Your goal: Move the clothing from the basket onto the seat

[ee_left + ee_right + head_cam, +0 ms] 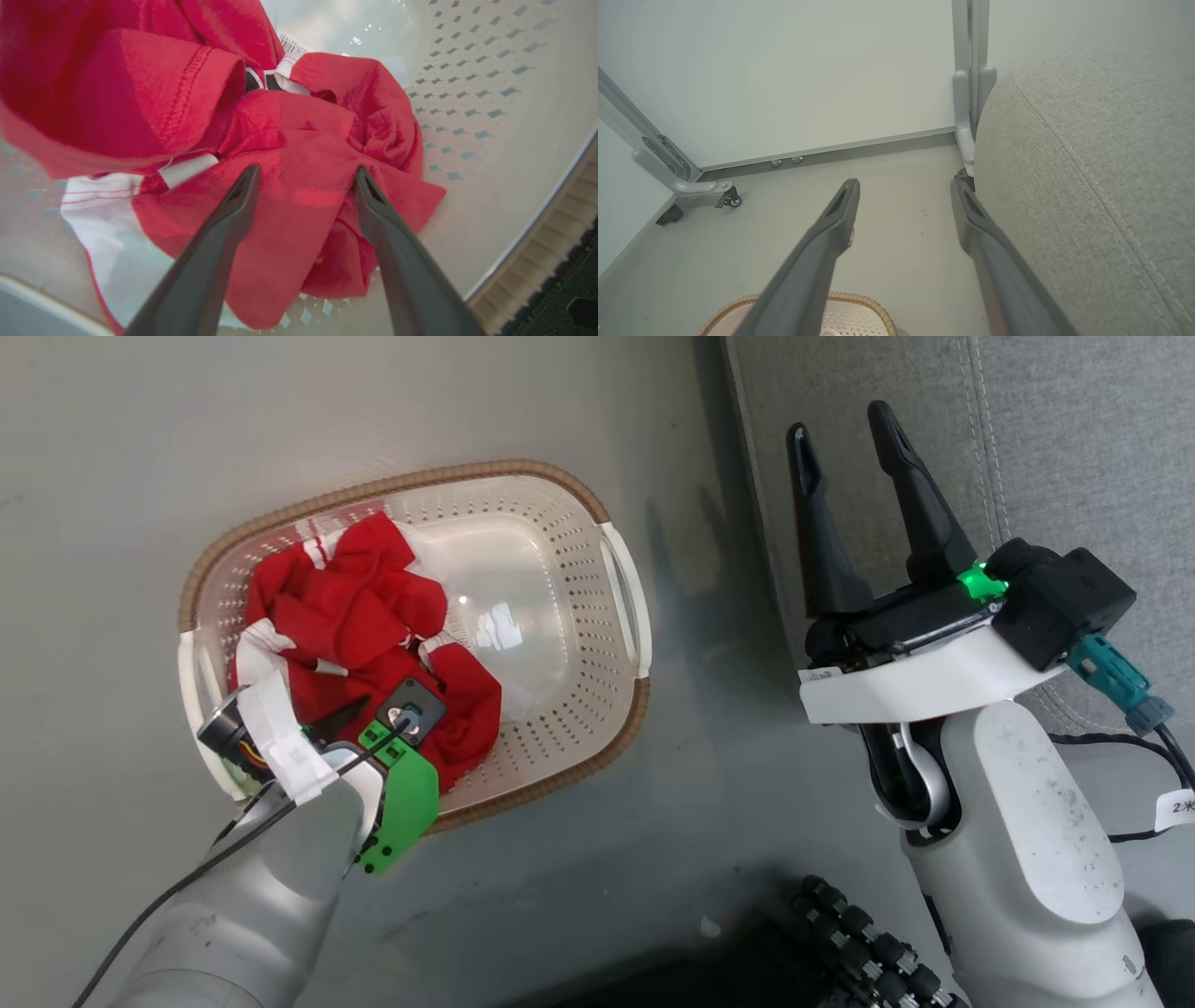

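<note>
The cream basket (624, 616) with its brown rim stands on the floor, and its near rim (873, 305) also shows. The red and white clothing (359, 616) lies bunched in its left half. My left gripper (304, 171) is down inside the basket and open. Its two fingers straddle a fold of the red clothing (303, 154), tips still above the cloth. My right gripper (850, 439) hangs open and empty by the left edge of the light grey seat (1074, 429). From the right wrist, the right gripper (904, 184) points across the floor beside the seat (1087, 177).
White partition panels on castor feet (728, 198) close off the floor beyond the basket. A label sticker (495, 625) lies on the basket's bare bottom. My base with dark rollers (868, 943) sits at the lower edge. A cable (1120, 737) trails over the seat's corner.
</note>
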Motion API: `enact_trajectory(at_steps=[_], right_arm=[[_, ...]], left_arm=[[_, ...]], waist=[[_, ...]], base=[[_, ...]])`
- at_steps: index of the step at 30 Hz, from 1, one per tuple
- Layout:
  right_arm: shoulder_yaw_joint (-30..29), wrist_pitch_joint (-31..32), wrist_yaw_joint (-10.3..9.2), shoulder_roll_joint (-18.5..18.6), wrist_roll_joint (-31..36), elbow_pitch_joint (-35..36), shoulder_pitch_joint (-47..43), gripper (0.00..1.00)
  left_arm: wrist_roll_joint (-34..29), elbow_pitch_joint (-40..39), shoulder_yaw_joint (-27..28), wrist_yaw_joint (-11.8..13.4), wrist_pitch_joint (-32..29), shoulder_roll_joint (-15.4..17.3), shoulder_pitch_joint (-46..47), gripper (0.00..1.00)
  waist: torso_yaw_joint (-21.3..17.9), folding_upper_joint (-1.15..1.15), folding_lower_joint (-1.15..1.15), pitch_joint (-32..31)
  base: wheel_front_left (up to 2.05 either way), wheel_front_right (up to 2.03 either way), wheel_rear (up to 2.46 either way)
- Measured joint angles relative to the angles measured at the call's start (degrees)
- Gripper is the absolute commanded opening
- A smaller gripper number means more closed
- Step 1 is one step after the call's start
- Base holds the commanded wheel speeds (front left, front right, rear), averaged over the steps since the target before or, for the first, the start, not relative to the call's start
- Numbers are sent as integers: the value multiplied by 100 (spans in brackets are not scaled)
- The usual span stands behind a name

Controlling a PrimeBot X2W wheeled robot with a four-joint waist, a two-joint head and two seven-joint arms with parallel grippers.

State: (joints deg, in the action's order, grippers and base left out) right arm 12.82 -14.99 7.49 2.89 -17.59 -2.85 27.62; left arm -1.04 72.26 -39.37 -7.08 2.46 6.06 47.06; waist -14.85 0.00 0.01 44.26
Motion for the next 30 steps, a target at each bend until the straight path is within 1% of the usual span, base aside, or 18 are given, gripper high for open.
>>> enact_trajectory(at_steps=[1, 6, 12, 16, 18, 19, 20, 23, 27, 30], right_arm=[[43, 0, 0, -1, -47, 5, 9, 100], [86, 0, 0, -1, -158, 27, 83, 100], [149, 0, 0, -1, -266, 51, 114, 100], [178, 0, 0, -1, -300, 59, 152, 100], [188, 0, 0, -2, -301, 65, 177, 100], [188, 0, 0, -2, -303, 71, 185, 100], [186, 0, 0, -2, -309, 78, 191, 100], [175, 0, 0, -2, -318, 88, 204, 100], [135, 0, 0, -2, -318, 89, 204, 100], [84, 0, 0, -2, -313, 77, 204, 100]], left_arm=[[-3, 34, -10, 16, -90, 75, 62, 100], [-8, 76, -66, 110, -353, 238, 198, 100], [-7, 113, -127, 152, -751, 350, 318, 100], [4, 131, -165, 152, -1183, 383, 385, 100], [60, 135, -151, 145, -1405, 394, 415, 86], [64, 134, -159, 133, -1491, 399, 420, 69], [73, 136, -158, 127, -1596, 402, 434, 55], [87, 140, -185, 127, -1723, 422, 464, 0], [90, 144, -246, 147, -1783, 438, 493, 0], [92, 147, -292, 147, -1702, 426, 501, 0]], waist=[[-90, 0, 0, 143], [-281, 0, 0, 441], [-471, 0, 0, 730], [-564, 0, 0, 852], [-599, 0, 0, 894], [-610, 0, -1, 908], [-618, 0, -1, 926], [-642, 0, -1, 961], [-648, 0, -1, 962], [-630, 0, -1, 917]], base=[[0, 0, 0], [0, 0, 0], [0, 0, 0], [0, 0, 0], [0, 0, 0], [0, 0, 0], [0, 0, 0], [0, 0, 0], [0, 0, 0], [0, 0, 0]])
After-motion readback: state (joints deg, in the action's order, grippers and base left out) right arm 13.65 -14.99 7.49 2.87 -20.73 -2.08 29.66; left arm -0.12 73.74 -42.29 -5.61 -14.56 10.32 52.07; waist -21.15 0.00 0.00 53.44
